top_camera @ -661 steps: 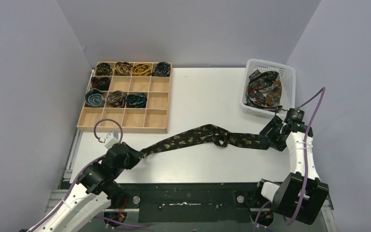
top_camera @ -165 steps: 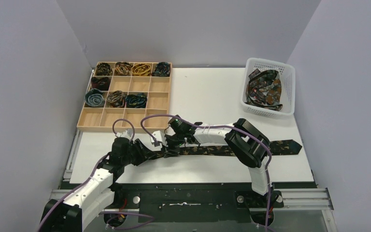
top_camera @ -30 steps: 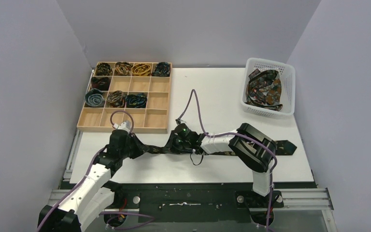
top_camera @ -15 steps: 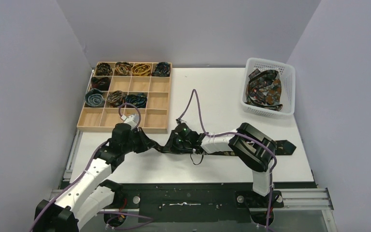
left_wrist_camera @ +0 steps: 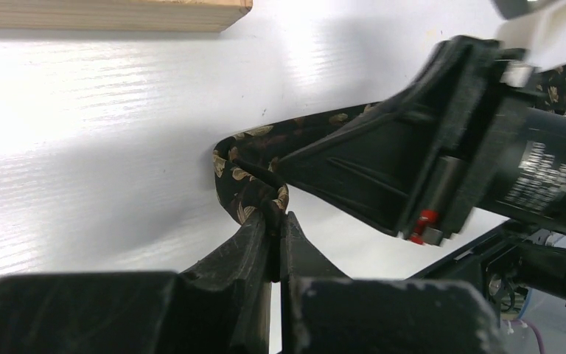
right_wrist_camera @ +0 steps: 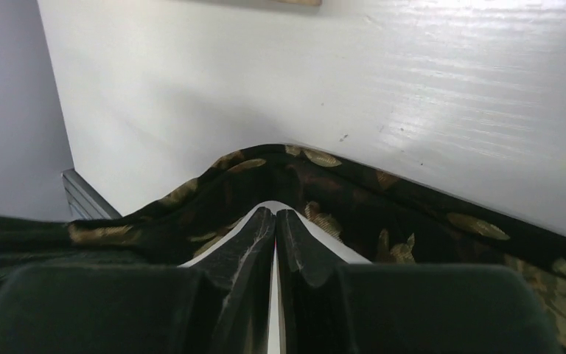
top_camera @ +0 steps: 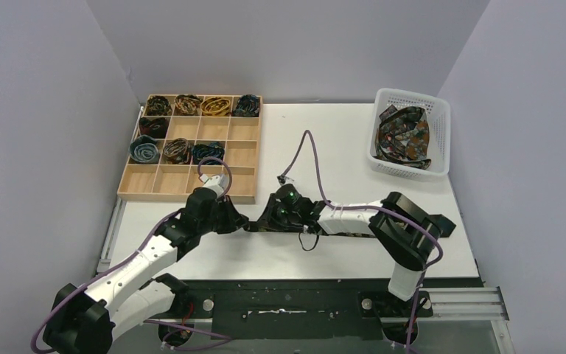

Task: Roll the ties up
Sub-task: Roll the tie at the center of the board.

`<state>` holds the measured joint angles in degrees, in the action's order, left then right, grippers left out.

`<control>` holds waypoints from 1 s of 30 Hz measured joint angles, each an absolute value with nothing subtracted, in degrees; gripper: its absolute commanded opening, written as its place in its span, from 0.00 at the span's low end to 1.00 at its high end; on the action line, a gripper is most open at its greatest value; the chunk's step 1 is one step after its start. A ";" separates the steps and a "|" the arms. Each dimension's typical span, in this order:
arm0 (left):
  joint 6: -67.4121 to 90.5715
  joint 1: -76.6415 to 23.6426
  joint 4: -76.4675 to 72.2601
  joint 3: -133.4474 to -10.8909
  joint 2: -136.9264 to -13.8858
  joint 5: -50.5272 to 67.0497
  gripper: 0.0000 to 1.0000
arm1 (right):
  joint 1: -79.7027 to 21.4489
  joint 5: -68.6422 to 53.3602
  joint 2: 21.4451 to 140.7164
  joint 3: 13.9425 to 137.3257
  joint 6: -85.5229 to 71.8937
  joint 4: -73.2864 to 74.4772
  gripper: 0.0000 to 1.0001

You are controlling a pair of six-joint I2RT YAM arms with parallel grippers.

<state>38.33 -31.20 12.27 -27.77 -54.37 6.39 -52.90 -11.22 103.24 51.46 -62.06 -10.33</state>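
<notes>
Plain lavender-grey walls, the back wall [top_camera: 287,44] at the top, the left wall [top_camera: 37,147] and the right wall [top_camera: 530,147], enclose an evenly lit white table [top_camera: 324,140], with a black frame [top_camera: 287,302] along the bottom edge.

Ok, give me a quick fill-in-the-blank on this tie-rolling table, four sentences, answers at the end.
1. The wooden tray holds ___ rolled ties in all.
2. Its second row from the back holds only ___ of them.
3. The loose ties are heaped in the white ___ at the table's far right corner.
4. The left gripper is ___ on the dark gold-leaf tie.
Missing words: eight; one; basket; shut.
</notes>
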 measured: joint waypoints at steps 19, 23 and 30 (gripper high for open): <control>38.30 -31.64 12.21 -28.45 -56.27 4.64 0.00 | -52.53 -6.44 96.79 49.01 -60.18 -5.04 0.09; 38.30 -31.79 12.19 -28.45 -56.27 4.51 0.00 | -52.51 -6.85 98.24 49.01 -59.66 -4.89 0.09; 38.30 -31.79 11.70 -28.45 -56.75 4.54 0.00 | -51.77 -7.62 100.27 49.01 -59.31 -3.97 0.09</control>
<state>38.30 -31.79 11.70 -28.45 -56.75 4.54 -51.77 -7.62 100.27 49.01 -59.31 -3.97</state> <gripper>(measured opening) 0.036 0.088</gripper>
